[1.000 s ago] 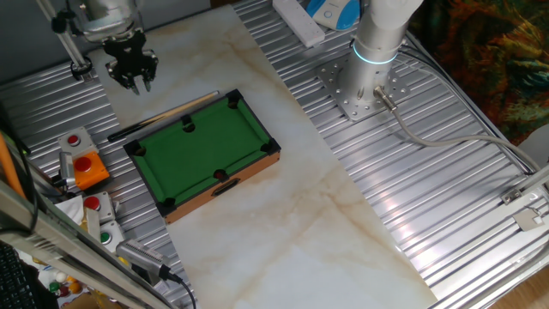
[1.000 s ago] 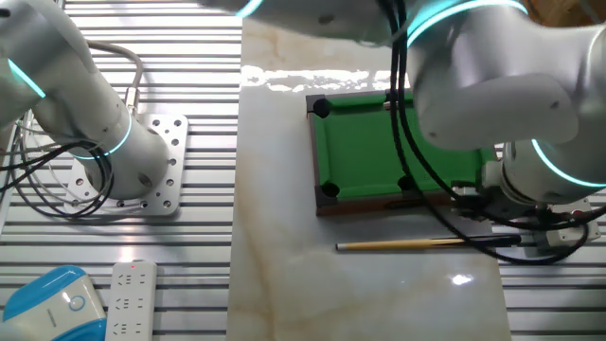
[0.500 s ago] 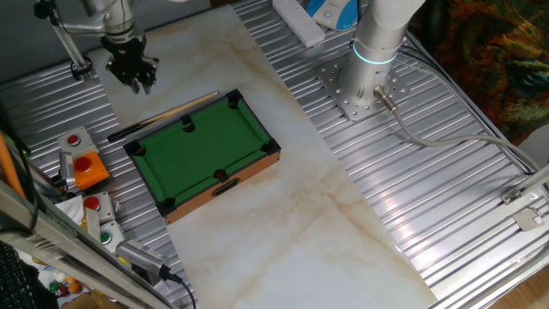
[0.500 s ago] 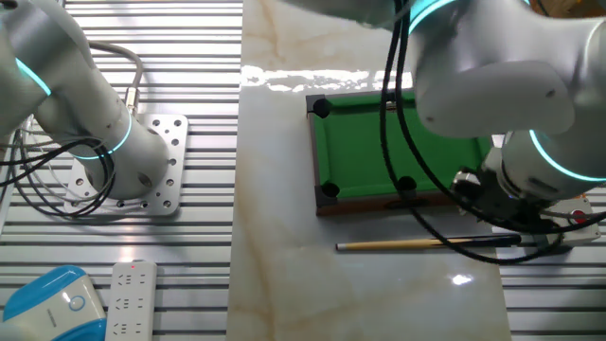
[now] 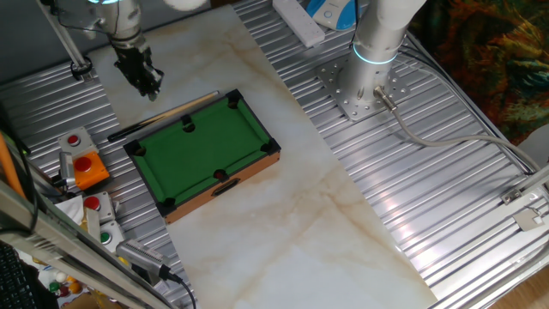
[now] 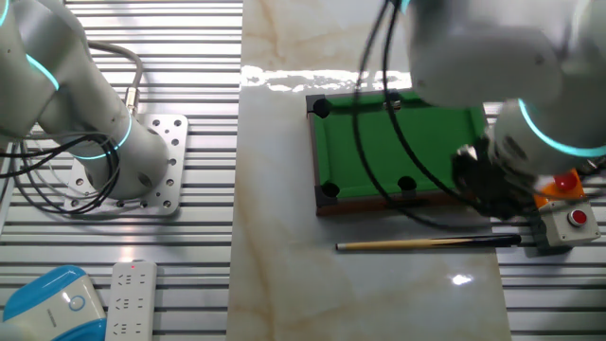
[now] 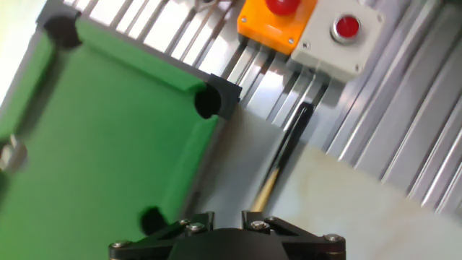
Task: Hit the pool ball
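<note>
Above the cue [image 5: 163, 115] beside the toy pool table [image 5: 202, 148], our end effector [image 5: 147, 81] hangs empty; we cannot tell its jaw spacing. We see no pool ball on the table's felt. We judge we should centre over the cue's dark butt, descend squarely, then grip.

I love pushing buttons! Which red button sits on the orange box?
The round red push-button on the orange box, nearest the green felt pool table. The smaller red button beside it sits on a grey box instead.
</note>
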Available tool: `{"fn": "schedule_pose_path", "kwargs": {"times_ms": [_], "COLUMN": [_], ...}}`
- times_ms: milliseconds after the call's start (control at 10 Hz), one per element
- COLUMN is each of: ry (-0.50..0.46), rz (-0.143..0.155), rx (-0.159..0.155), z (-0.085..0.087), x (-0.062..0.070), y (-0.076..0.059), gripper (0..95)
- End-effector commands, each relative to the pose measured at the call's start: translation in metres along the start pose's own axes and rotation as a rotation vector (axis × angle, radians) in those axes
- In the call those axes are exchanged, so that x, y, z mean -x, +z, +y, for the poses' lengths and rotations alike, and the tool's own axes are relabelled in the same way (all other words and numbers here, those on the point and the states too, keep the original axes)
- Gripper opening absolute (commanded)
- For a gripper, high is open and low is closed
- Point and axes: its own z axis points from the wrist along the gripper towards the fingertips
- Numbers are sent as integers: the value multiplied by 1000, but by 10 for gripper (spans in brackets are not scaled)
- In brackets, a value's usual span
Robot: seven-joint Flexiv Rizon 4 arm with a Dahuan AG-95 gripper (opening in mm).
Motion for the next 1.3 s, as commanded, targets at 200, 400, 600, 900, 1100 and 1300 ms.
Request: {"fn": "schedule_pose_path", "kwargs": {"times_ms": [200, 400, 600, 900, 1100, 1300], "ry": [307, 364, 404, 427, 426, 419], "rz": [16, 13, 20, 26, 28, 33], "rx": [-16, -18, -25, -24, -22, -23], "z": [60, 80, 95, 102, 102, 102], "x": [-5, -15, -12, -8, -8, -7], "y": [-2, 4, 10, 12, 12, 12], "gripper": [0, 0, 0, 0, 0, 0]}}
